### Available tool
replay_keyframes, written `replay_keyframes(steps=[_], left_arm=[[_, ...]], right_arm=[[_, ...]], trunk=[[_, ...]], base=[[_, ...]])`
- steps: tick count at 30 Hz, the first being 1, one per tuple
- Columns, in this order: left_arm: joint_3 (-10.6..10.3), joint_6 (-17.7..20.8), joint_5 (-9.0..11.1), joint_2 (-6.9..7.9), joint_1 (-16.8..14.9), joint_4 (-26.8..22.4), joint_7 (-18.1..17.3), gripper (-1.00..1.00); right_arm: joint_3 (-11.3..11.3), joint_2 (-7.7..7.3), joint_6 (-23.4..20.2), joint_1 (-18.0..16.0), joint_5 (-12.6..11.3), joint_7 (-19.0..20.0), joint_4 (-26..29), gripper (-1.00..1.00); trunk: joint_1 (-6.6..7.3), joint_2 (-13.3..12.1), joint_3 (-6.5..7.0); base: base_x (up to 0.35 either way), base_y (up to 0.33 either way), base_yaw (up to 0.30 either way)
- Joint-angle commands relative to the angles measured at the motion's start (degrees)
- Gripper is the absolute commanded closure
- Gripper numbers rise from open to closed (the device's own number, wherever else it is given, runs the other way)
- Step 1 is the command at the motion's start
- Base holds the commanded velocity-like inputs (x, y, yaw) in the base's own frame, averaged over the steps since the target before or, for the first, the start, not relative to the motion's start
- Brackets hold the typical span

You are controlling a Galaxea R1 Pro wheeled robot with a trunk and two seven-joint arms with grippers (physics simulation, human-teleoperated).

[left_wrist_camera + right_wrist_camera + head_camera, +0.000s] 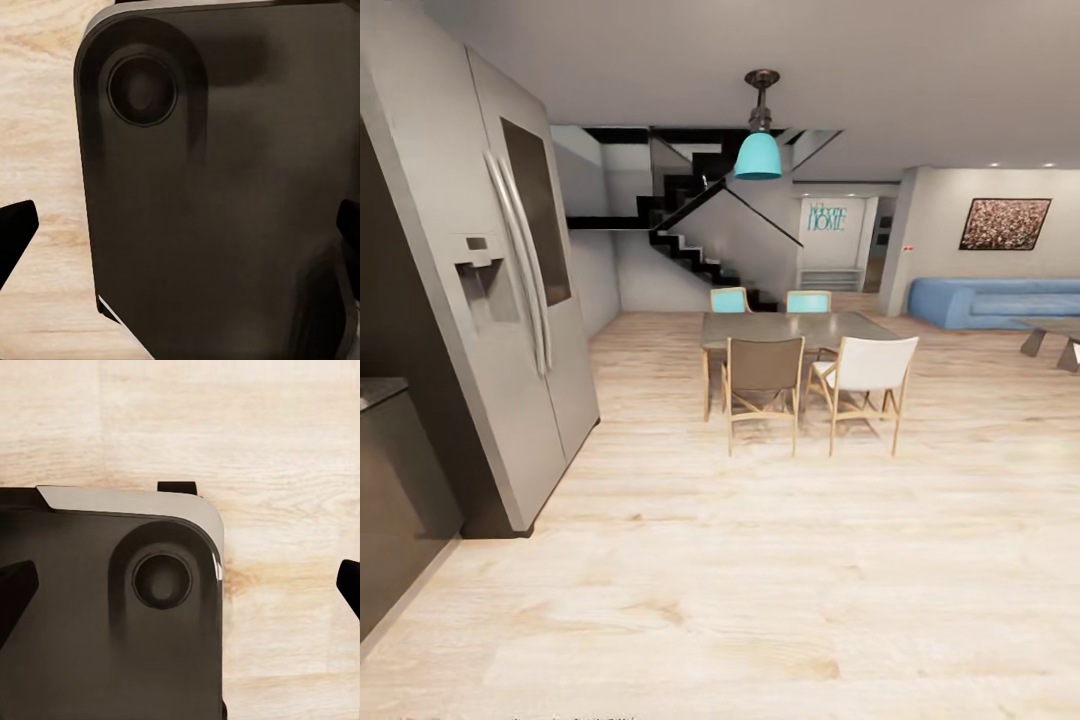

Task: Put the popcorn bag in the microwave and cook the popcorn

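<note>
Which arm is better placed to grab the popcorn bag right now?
Neither yet. The head view has a fridge and dining table; both wrist views look down at the robot's base over wooden floor.

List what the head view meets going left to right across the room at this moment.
Dark counter edge → steel fridge → staircase → dining table with chairs → blue sofa, with a framed picture above it.

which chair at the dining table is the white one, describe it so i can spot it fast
Look past the tall grey fridge to the dining table under the turquoise pendant lamp in the middle of the room. The white chair stands on the table's near side, at the right. Its neighbour is brown, and the two far chairs are turquoise.
</note>
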State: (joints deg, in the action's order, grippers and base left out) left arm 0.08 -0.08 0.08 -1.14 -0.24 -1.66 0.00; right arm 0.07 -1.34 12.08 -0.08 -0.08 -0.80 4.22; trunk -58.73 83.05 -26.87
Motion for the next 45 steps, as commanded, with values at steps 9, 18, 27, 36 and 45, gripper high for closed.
replay_keyframes(steps=[9,18,27,36,45], left_arm=[[0.09,0.50,0.01,0.09,-0.02,-0.01,-0.02,-1.00],[0.21,1.36,0.01,0.28,-0.02,-0.01,0.07,-1.00],[1.26,1.10,0.18,0.15,-0.02,0.06,-0.25,-1.00],[1.41,0.93,0.27,0.52,-0.02,0.16,0.00,-1.00],[1.39,1.31,0.27,0.52,-0.02,0.17,0.00,-1.00]], right_arm=[[0.02,0.02,0.14,-0.01,-0.01,-0.08,0.00,-1.00],[0.02,0.02,0.14,-0.01,-0.01,-0.09,0.00,-1.00],[0.02,0.02,0.14,-0.01,-0.01,-0.09,0.00,-1.00],[0.02,0.02,0.17,-0.01,0.02,-0.08,0.00,-1.00],[0.02,0.02,0.18,-0.01,-0.01,-0.08,0.00,-1.00]], trunk=[[0.00,0.03,-0.05],[0.00,0.03,-0.05],[0.00,0.03,-0.05],[0.00,0.03,-0.05],[0.00,0.03,-0.05]], base=[[0.000,0.000,0.172],[0.000,0.000,0.170],[0.000,0.000,0.149],[0.002,0.000,0.138],[0.288,0.000,0.138]])
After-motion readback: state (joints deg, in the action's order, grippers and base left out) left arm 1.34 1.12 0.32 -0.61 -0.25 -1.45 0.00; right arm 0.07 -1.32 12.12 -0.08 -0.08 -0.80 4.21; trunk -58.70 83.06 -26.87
